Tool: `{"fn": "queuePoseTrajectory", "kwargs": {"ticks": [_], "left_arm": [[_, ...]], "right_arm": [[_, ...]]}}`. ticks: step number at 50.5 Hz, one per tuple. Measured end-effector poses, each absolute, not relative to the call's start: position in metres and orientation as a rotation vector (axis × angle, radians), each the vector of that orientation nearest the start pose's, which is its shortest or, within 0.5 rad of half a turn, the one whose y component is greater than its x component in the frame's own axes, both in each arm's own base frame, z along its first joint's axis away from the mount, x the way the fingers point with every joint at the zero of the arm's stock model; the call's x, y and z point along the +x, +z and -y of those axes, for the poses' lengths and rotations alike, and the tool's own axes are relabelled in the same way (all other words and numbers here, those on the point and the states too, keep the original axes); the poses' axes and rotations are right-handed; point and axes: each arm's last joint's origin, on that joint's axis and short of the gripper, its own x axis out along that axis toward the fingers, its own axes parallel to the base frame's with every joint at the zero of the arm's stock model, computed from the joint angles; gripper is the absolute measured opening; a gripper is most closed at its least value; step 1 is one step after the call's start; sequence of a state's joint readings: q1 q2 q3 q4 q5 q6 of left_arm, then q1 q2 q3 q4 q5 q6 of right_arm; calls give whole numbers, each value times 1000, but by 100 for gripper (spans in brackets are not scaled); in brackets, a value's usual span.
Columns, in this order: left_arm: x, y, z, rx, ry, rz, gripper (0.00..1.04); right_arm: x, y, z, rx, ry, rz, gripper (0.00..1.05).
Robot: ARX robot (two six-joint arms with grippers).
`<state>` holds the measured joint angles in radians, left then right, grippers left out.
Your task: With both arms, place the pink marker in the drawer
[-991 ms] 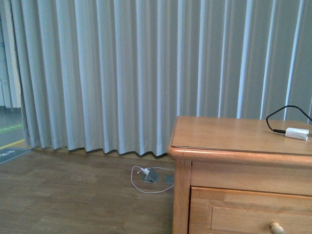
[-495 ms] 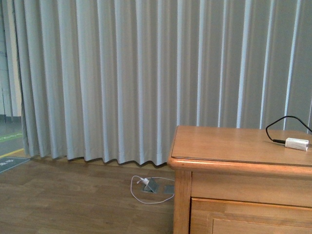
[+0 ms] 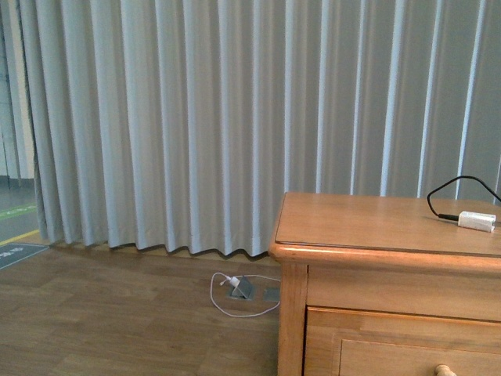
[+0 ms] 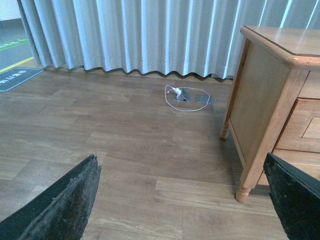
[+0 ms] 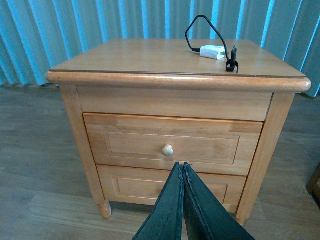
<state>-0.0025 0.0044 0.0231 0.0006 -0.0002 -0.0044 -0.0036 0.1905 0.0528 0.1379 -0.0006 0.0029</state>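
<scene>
The drawer sits closed under the counter top. Right tool — fingers pressed together, empty — faces its knob. Left tool spread wide over floor. White adapter lies near the counter's back right corner.

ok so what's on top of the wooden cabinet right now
A white adapter with a black cable lies on the cabinet top. No pink marker shows there. Drawer contents are hidden.

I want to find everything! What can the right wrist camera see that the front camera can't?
Only the right wrist view shows the lower drawer, the whole upper drawer and the right hand, fingers pressed together. Only the front view shows the white cord on the floor. Both show the cabinet, the curtain and the white adapter. No pink marker appears in either.
</scene>
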Motion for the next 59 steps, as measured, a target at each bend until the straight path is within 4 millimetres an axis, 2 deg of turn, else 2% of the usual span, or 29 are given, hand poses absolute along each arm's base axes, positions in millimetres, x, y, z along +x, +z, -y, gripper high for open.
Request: {"fn": "queuePoseTrajectory", "kwargs": {"ticks": [5,12,29,35,49,53,54,59], "left_arm": [[97,171,0,-4,-2,19,99],[97,171,0,-4,-2,19,99],[97,171,0,-4,-3,19,99],[97,171,0,-4,-2,19,99],[97,171,0,-4,-2,19,99],[97,171,0,-4,-3,19,99],[97,171,0,-4,-3,19,99],[97,171,0,-4,-3,19,99]], "right_arm": [[99,173,0,3,-2,-14,1],[98,165,0,3,-2,-1,1],[98,165,0,2,-2,0,1],[98,165,0,1,-2,0,30],[98,165,0,1,-2,0,78],[98,165,0,2,-2,0,96],[98,165,0,2,-2,0,98],[98,165,0,2,-2,0,96]]}}
